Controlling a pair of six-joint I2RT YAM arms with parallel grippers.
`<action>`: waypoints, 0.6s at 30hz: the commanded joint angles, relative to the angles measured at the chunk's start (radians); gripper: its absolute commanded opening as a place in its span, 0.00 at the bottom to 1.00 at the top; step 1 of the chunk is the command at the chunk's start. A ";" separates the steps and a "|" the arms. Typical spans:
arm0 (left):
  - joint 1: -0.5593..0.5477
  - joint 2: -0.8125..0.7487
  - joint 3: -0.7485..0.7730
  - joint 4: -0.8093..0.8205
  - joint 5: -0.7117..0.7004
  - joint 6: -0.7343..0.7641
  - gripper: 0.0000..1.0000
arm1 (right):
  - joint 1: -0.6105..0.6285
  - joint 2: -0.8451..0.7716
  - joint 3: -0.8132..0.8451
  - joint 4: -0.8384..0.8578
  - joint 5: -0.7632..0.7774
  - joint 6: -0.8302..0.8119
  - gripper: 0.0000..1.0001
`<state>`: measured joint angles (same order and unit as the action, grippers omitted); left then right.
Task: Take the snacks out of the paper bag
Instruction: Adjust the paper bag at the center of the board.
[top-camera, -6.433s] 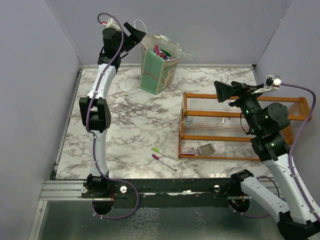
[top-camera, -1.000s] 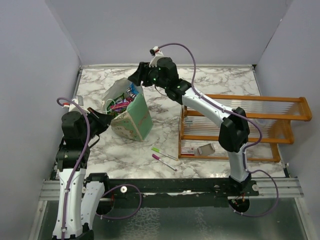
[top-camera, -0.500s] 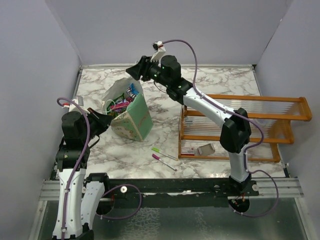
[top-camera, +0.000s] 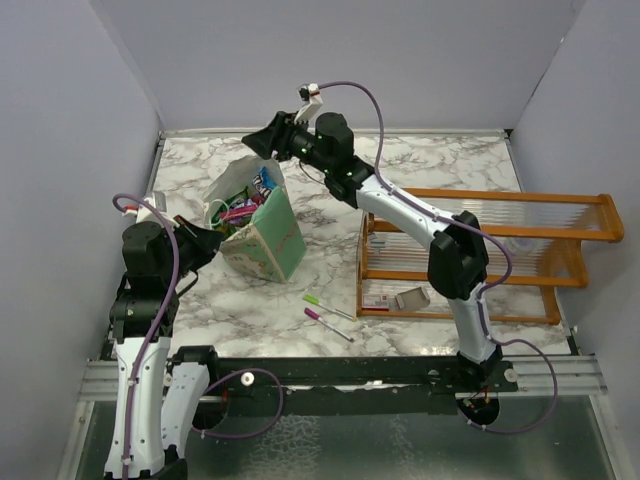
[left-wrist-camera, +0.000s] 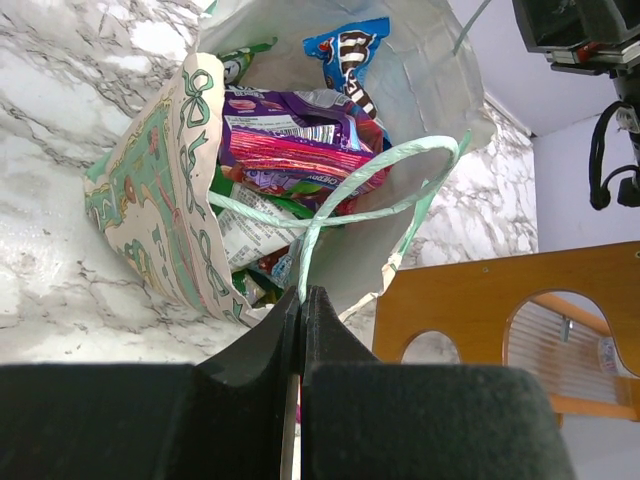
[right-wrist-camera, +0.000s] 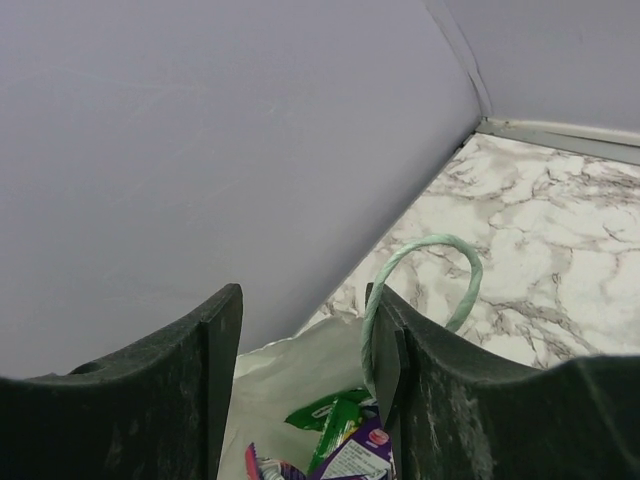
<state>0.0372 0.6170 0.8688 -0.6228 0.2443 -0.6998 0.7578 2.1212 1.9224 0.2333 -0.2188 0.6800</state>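
Note:
The paper bag (top-camera: 270, 242) leans on the marble at centre left, its mouth facing up and left. Snacks (top-camera: 243, 208) show inside it: a purple packet (left-wrist-camera: 300, 150), a blue one (left-wrist-camera: 348, 48) and a green one (right-wrist-camera: 338, 418). My left gripper (top-camera: 207, 240) is at the bag's near rim, shut on the bag's mint-green string handle (left-wrist-camera: 330, 200). My right gripper (top-camera: 256, 143) hovers open above the bag's far rim. The other handle loop (right-wrist-camera: 425, 268) lies against its right finger (right-wrist-camera: 400, 370). The loop's string sits between the jaws.
An orange wooden rack (top-camera: 480, 250) stands at the right, with small cards (top-camera: 410, 297) on its lower shelf. Two thin pens (top-camera: 327, 312) lie on the marble in front of the bag. Grey walls close in the left, back and right sides.
The right gripper has moved far left from over the rack to above the bag, with its jaws still apart. The left gripper and the bag have moved left and towards the front.

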 joint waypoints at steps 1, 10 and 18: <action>0.001 0.000 0.034 -0.031 -0.030 0.024 0.00 | -0.004 0.039 0.064 0.037 -0.033 0.014 0.53; 0.001 0.014 0.061 -0.036 -0.037 0.017 0.02 | -0.021 0.051 0.153 0.002 -0.031 0.011 0.08; 0.000 0.093 0.108 0.049 0.071 -0.058 0.21 | -0.137 0.043 0.276 -0.042 -0.216 0.062 0.01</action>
<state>0.0372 0.6781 0.9424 -0.6361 0.2462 -0.7097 0.6994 2.1635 2.0655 0.1799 -0.3004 0.7136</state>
